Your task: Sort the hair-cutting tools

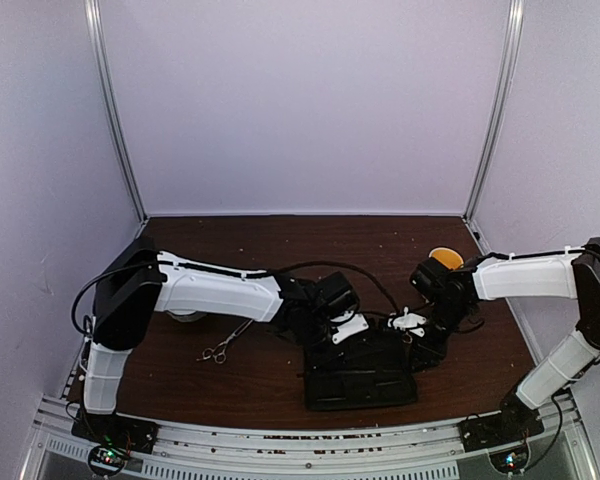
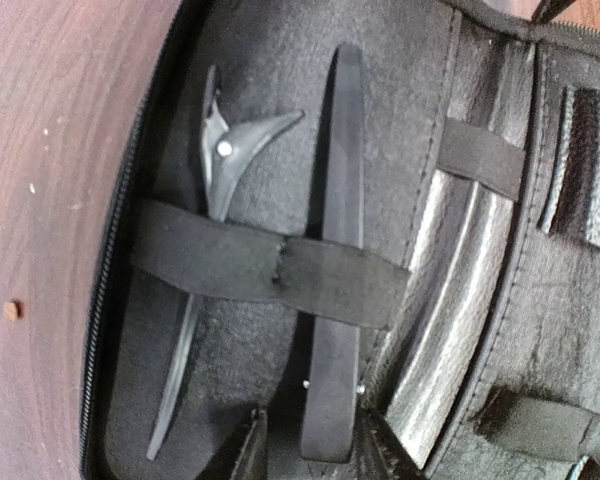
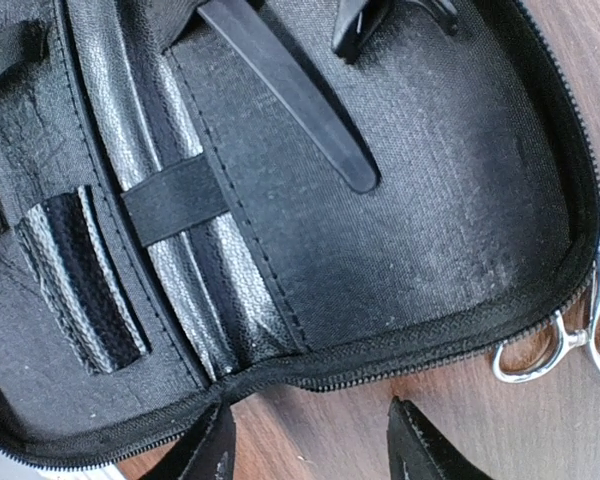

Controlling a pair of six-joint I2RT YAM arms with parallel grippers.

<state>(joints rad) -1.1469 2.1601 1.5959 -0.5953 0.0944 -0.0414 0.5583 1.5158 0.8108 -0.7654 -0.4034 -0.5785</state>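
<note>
Black zip case (image 1: 365, 385) lies opened flat on a dark wood table (image 1: 280, 250). Left gripper (image 1: 348, 328) and right gripper (image 1: 408, 322) hang low over the case's far edge, close together. One pair of thin silver scissors (image 1: 220, 350) rests on the wood well left of the case, ring handles at the near end. An orange round object (image 1: 443, 257) sits beyond the case, behind the right arm.

Left wrist view: the case lining is coarse woven black fabric, and the stitched spine has a leathery sheen. A black hair clip (image 2: 220, 160), pointed and with a small silver rivet, is tucked under a flat elastic strap (image 2: 270, 265) beside the case's zip edge. Just beside it, a narrow black bar (image 2: 335, 200), matte, straight and round-ended, sits under the same strap. The left gripper (image 2: 310, 455) has its jaws partly apart, astride the bar's lower end. Fabric shows between the bar and one finger, so there is no clamp.

Right wrist view: the bar (image 3: 290, 90) lies slantwise on the case's fabric panel. A short elastic loop (image 3: 175, 197) crosses the shiny spine. The second scissors (image 3: 560, 345) show only polished ring handles, on the wood just outside the case's zip teeth. The right gripper (image 3: 320, 450) has its jaws wide apart, holding nothing, over the case's rim and bare wood.
</note>
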